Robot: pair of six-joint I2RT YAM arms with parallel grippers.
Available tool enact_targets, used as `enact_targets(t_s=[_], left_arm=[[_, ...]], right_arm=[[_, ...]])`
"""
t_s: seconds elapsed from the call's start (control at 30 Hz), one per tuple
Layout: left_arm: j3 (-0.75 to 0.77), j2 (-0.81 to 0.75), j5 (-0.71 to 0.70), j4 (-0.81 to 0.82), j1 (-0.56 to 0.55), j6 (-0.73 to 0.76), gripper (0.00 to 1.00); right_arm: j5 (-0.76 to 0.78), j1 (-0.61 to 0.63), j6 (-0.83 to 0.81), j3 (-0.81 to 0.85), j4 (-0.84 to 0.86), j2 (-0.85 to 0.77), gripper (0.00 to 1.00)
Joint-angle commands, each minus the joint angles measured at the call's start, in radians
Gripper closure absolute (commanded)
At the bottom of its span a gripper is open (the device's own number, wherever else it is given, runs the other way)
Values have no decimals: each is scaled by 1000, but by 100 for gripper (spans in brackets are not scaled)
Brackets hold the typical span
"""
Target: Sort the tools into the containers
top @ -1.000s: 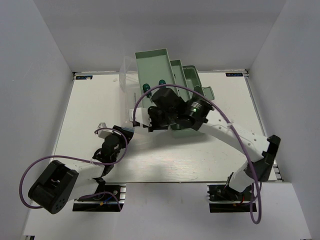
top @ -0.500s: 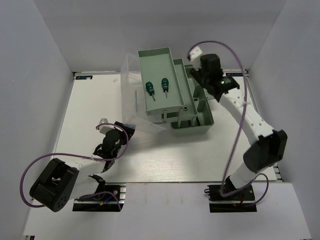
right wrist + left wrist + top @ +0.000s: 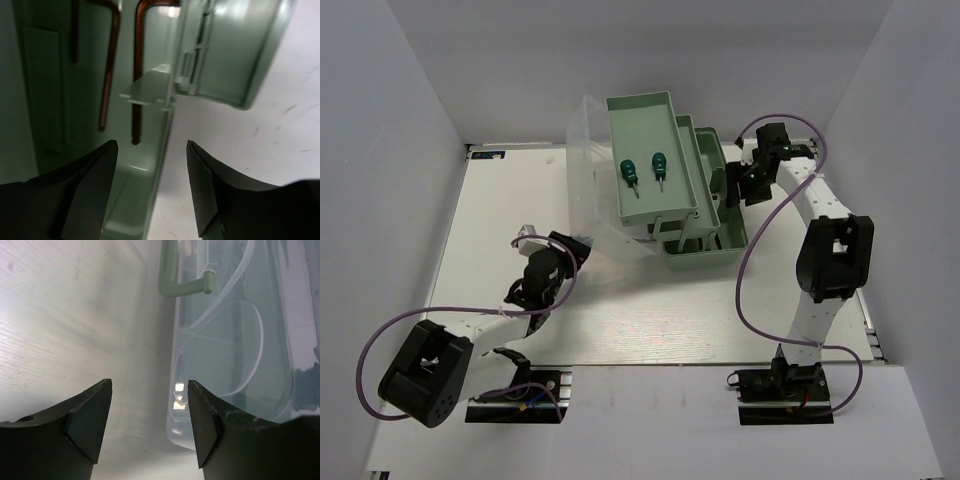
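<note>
Toolbox (image 3: 706, 259), pale green, with translucent lid (image 3: 584, 165)

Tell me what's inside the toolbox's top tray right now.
Two green-handled screwdrivers lie side by side, not touching, in the top tray; nothing else shows there. It covers most of the lower tray and the base, so their contents cannot be judged from above.

Pale green toolbox (image 3: 705, 262); dark green screwdriver handles (image 3: 629, 170); purple cables (image 3: 739, 290); white table (image 3: 500, 200).
</note>
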Motion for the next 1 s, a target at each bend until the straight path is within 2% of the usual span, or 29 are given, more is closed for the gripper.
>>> enact_targets(t_s=[0.0, 0.07, 0.2, 0.43, 0.5, 0.6, 0.63, 0.7, 0.8, 0.83, 0.97], left_arm=[[90, -40, 50, 77, 11, 21, 28], [118, -29, 64, 77, 12, 43, 29], [192, 4, 142, 68, 12, 100, 30], [349, 121, 340, 115, 12, 167, 30], [389, 161, 411, 115, 12, 167, 30], [459, 228, 466, 105, 12, 167, 31], [480, 240, 466, 104, 12, 167, 31], [508, 271, 475, 104, 12, 167, 31], [561, 331, 517, 80, 12, 167, 33], [574, 346, 526, 80, 12, 167, 33], [607, 392, 546, 80, 2, 157, 34]], right_arm=[[-142, -9, 51, -22, -18, 1, 37], [-127, -13, 54, -58, -9, 13, 43], [-159, -27, 51, -107, 12, 10, 46], [-363, -67, 31, -180, 43, -36, 48], [-355, -73, 32, -196, 58, -65, 48], [-215, -72, 34, -261, 135, -141, 40], [-146, -73, 31, -284, 242, -231, 33], [-122, -82, 35, -378, 288, -284, 28], [26, -90, 64, -491, 394, -417, 28], [148, -88, 63, -510, 473, -454, 34], [290, -92, 83, -570, 552, -531, 36]])
